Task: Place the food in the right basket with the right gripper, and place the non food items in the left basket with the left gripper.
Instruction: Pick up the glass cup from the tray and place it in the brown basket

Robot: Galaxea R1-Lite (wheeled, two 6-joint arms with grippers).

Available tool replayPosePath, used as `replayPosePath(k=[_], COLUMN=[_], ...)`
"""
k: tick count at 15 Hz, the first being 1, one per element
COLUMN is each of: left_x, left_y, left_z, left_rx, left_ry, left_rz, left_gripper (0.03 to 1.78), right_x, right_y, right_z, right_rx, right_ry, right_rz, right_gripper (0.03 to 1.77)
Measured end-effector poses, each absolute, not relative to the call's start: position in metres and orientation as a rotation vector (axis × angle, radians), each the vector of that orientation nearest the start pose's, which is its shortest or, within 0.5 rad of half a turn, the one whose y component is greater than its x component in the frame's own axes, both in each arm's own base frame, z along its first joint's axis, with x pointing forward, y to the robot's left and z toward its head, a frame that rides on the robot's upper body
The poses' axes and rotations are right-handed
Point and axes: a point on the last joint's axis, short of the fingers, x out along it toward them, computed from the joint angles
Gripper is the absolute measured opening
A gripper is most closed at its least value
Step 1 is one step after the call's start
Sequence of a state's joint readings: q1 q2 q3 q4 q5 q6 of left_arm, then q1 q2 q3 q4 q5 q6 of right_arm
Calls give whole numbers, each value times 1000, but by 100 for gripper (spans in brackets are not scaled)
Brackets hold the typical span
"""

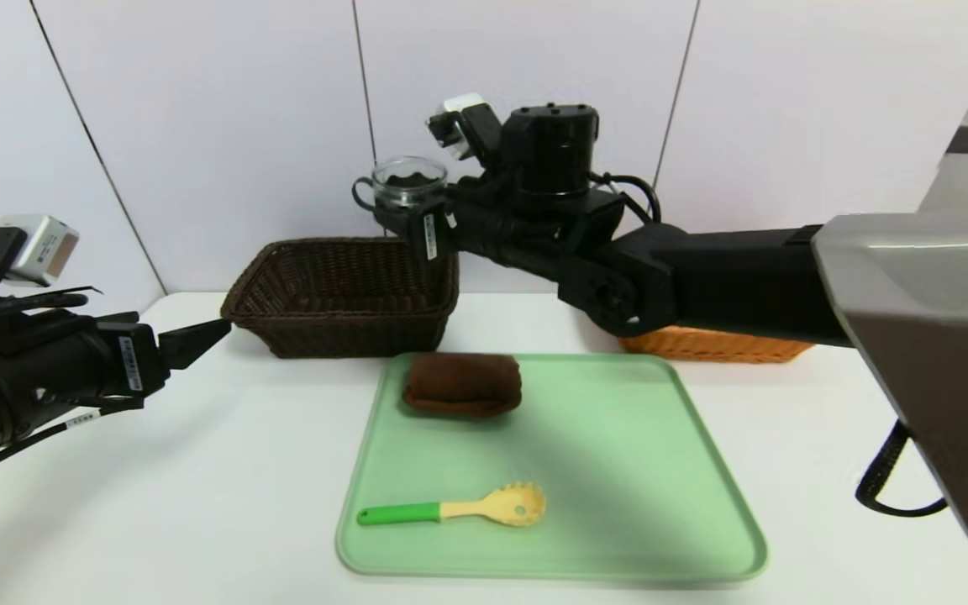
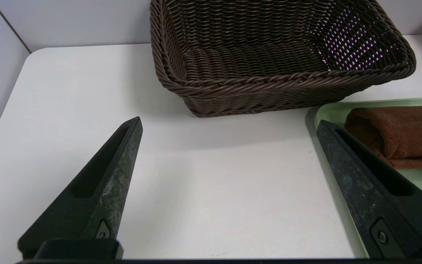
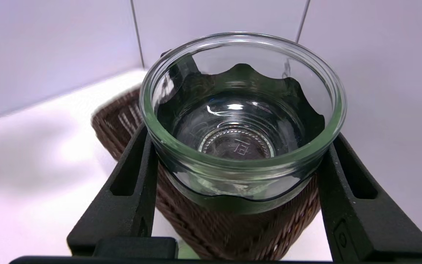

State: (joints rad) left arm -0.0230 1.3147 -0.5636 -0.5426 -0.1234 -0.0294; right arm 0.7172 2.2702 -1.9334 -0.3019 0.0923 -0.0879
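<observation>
My right gripper (image 1: pixel 406 217) is shut on a clear glass cup (image 1: pixel 407 181) with a dark wavy sleeve and a side handle. It holds the cup upright in the air over the near right corner of the dark brown wicker basket (image 1: pixel 341 338). In the right wrist view the cup (image 3: pixel 240 121) sits between both fingers (image 3: pixel 137 176), with the basket (image 3: pixel 233 231) below. My left gripper (image 1: pixel 208 336) hovers open and empty over the table left of that basket (image 2: pixel 269 82). A rolled brown towel (image 1: pixel 462 384) and a pasta spoon (image 1: pixel 467 507) with a green handle lie on the green tray (image 1: pixel 618 470).
An orange basket (image 1: pixel 711 344) stands at the back right, mostly hidden behind my right arm. The tray's corner (image 2: pixel 328 110) and the towel (image 2: pixel 398 128) lie just beside my left gripper's (image 2: pixel 229 121) right finger. A white wall rises close behind both baskets.
</observation>
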Motion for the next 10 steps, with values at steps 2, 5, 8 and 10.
replayPosePath(k=[2,5,8,10], left_x=[203,202,201,200], left_y=[-7,-8,-7,-7], left_z=[205,204,202,201], left_rx=[-41,-40,-41,-41], left_ry=[211,214,220,221], left_rz=[-143,-143,-143,-142], left_gripper=[169,169,169,169], right_x=[368,373,379,383], right_y=[330,340,344,343], right_z=[221,198,182,176], right_rx=[-115,-133,-149,-156], right_ry=[58,95,115,126], right_rz=[817,817,807,793], right_gripper=[119,119,119,119])
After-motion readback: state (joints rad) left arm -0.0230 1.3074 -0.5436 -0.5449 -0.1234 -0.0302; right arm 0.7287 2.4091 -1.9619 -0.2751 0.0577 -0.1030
